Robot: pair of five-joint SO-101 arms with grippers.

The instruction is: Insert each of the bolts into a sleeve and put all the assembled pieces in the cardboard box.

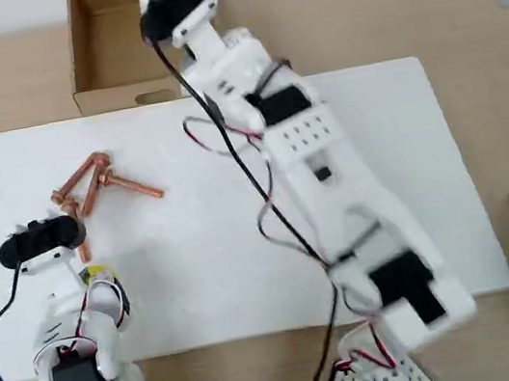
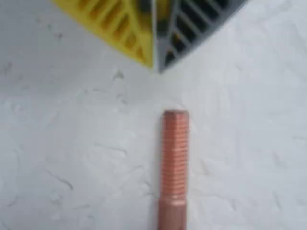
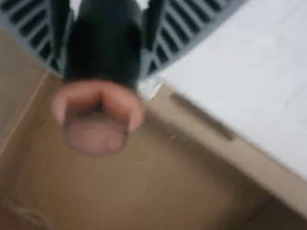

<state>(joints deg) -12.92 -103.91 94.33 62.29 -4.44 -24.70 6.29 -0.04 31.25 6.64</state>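
A white board covers most of a wooden table, its far edge set against the front wall of the cardboard box. The right arm stretches the length of the board to the box, where the right gripper hangs above the brown floor, just inside the front wall. Its grey fingers are clamped on either side of a black sleeve. The copper head of a bolt sticks out of the sleeve's lower end, clear of the box floor.

The left gripper sits well apart from the box, low over the board. Its yellow and grey fingers meet at the tips and grasp nothing. A loose bolt lies flat on the board just beyond those tips, its threaded end pointing at them without touching.

Between the left gripper and the box, nearer the box's front wall, a small heap of copper bolts lies crossed on the board.
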